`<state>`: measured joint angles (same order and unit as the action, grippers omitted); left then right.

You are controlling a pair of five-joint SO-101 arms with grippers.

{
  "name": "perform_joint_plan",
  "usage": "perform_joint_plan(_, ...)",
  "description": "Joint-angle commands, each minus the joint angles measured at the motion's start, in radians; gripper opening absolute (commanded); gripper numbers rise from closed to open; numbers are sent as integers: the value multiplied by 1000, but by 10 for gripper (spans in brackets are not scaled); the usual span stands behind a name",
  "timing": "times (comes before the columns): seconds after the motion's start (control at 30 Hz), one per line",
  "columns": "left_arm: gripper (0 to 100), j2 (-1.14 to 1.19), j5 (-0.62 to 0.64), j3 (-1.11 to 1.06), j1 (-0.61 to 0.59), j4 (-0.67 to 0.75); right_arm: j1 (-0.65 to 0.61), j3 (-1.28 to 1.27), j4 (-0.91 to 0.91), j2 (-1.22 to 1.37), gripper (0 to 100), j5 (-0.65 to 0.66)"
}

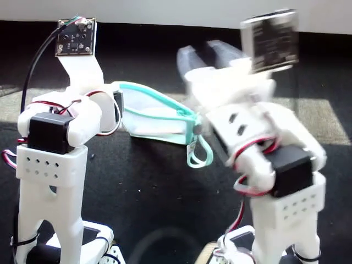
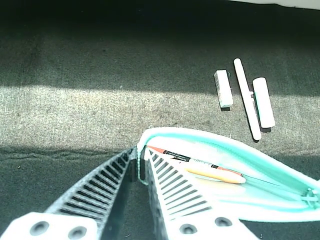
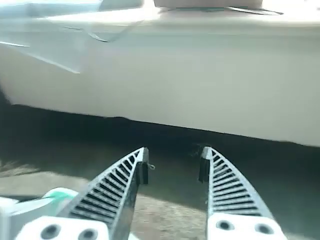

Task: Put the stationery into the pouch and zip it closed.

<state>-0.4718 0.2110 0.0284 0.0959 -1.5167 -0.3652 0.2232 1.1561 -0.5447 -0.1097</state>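
A white pouch point(image 1: 157, 118) with a teal zipper lies open on the dark mat, and its teal loop point(image 1: 199, 155) hangs off the near end. My left gripper point(image 2: 137, 150) is shut on the rim at one end of the pouch point(image 2: 260, 200). Inside lie an orange-red pen point(image 2: 172, 155) and a pale pen point(image 2: 215, 173). Beyond the pouch, on the mat, rest a small white eraser point(image 2: 223, 88), a long white stick point(image 2: 247, 98) and a short white block point(image 2: 263, 101). My right gripper point(image 3: 172, 165) is open and holds nothing, raised above the far side of the pouch point(image 1: 212, 55).
The dark mat point(image 2: 75, 100) has a sunlit band across it. A white wall or ledge point(image 3: 200, 85) runs along the back of the table. Both arm bases point(image 1: 49, 209) stand at the near edge.
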Motion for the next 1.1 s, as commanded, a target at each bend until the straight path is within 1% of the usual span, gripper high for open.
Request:
perform_joint_plan(0.0, 10, 5, 2, -2, -8, -2, 200, -128, -33, 82, 142, -3)
perform_joint_plan(0.07, 10, 5, 2, -4, -8, -2, 237, -229, -82, 170, 104, -2)
perform_joint_plan(0.13, 10, 5, 2, -4, -8, -2, 246, -300, -125, 275, 84, -2)
perform_joint_plan(0.23, 10, 5, -15, -4, -8, -2, 228, -303, -157, 438, 84, 0)
perform_joint_plan(0.3, 10, 5, -43, -4, -10, -2, 206, -277, -166, 550, 84, 35)
perform_joint_plan(0.4, 10, 5, -44, -4, -10, -2, 188, -206, -160, 717, 84, 133)
perform_joint_plan(0.5, 10, 5, -44, -4, -10, -3, 191, -101, -119, 871, 91, 183)
perform_joint_plan(0.63, 10, 5, -43, -4, -10, -3, 203, 56, -19, 1043, 169, 186)
perform_joint_plan(0.7, 10, 5, -43, -4, -10, -3, 208, 143, 35, 1113, 189, 187)
perform_joint_plan(1.0, 10, 5, -46, -4, -10, 0, 209, 461, 171, 1366, 183, 189)
perform_joint_plan(1.07, 10, 5, -46, -4, -10, 0, 209, 509, 188, 1420, 134, 189)
